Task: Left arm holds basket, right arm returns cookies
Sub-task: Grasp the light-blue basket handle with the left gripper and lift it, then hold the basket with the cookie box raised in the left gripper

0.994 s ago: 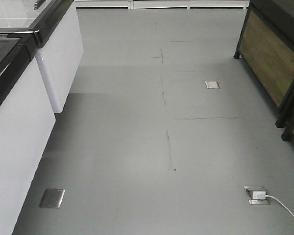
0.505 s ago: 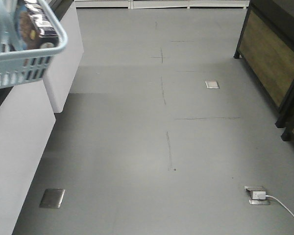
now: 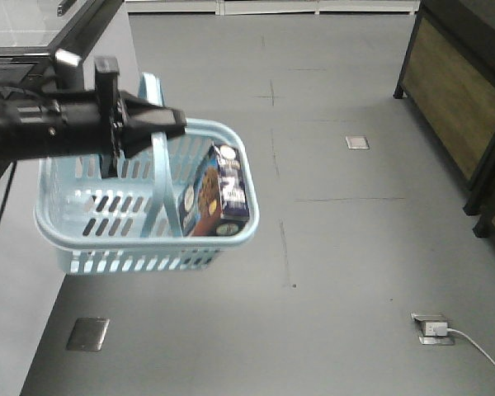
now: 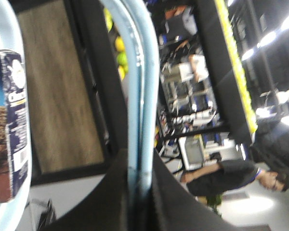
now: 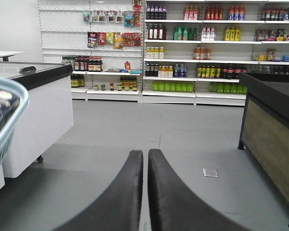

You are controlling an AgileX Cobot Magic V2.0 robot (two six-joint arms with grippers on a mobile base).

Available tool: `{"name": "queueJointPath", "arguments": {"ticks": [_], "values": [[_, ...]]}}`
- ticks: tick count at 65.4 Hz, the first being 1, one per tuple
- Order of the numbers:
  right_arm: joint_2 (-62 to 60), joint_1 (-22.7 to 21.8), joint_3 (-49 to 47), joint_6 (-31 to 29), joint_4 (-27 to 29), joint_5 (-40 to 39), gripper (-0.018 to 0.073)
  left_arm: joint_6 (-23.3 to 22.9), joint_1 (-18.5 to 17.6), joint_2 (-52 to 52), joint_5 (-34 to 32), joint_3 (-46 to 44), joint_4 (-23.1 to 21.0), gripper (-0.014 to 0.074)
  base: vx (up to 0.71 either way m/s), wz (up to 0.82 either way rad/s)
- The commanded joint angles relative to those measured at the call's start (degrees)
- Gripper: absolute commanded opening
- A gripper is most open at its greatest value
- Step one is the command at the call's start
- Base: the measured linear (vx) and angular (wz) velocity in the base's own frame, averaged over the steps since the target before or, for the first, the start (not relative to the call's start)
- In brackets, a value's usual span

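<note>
The basket (image 3: 148,260) is hanging in the air above the smooth grey floor (image 3: 338,247), off to the left side of the front view. It is one light blue plastic tub with rounded corners, a thick rolled rim and rows of narrow slots cut through its walls. A pale blue hoop handle (image 3: 161,177) is arching up from it.

One carton of cookies (image 3: 223,190) is standing on end inside the basket, leaning against the right wall. It is a dark navy rectangular cardboard box with a brown cookie picture, a round white logo and a white label on its narrow side. In the left wrist view its barcode edge (image 4: 12,125) is showing at the far left.

The left arm (image 3: 41,124), black and cylindrical with a silver block on top, is reaching in from the left. Its left gripper (image 3: 167,124) is clamping narrowly on the top of the handle. In the left wrist view, the pale bar (image 4: 139,96) is running between the two black fingers (image 4: 111,197).

The right gripper (image 5: 145,155) is showing two smooth, tapered black fingers, drawn almost together with only a thin slit between them. It is holding and touching nothing. The basket's rim (image 5: 17,113) is appearing well apart at the left edge of that view.

Three square metal plates are sitting flush in the floor, and one (image 3: 433,328) is carrying a white plug and cable.
</note>
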Motion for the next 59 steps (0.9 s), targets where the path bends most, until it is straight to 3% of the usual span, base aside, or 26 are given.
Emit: {"name": "queueJointPath", "arguments": {"ticks": [1, 11, 23, 36, 59], "values": [[-0.7, -0.1, 1.1, 0.1, -0.4, -4.1, -0.0006, 5.7, -2.7, -3.5, 2.5, 3.3, -9.4, -0.0003, 0.0, 0.0], [-0.7, -0.1, 1.1, 0.1, -0.4, -4.1, -0.0006, 9.9, -5.8, -3.5, 3.7, 9.2, -9.4, -0.0003, 0.0, 0.0], [-0.7, -0.1, 1.1, 0.1, -0.4, -4.0, -0.0006, 9.8, -9.5, -3.5, 5.5, 10.7, -9.4, -0.0003, 0.0, 0.0], [-0.7, -0.1, 1.1, 0.1, -0.4, -4.0, -0.0006, 9.0, -14.0, -3.5, 2.8, 10.7, -9.4, -0.0003, 0.0, 0.0], [-0.7, -0.1, 1.1, 0.1, -0.4, -4.0, -0.0006, 7.9, -14.6, -3.5, 0.5, 10.7, -9.4, -0.0003, 0.0, 0.0]]}}
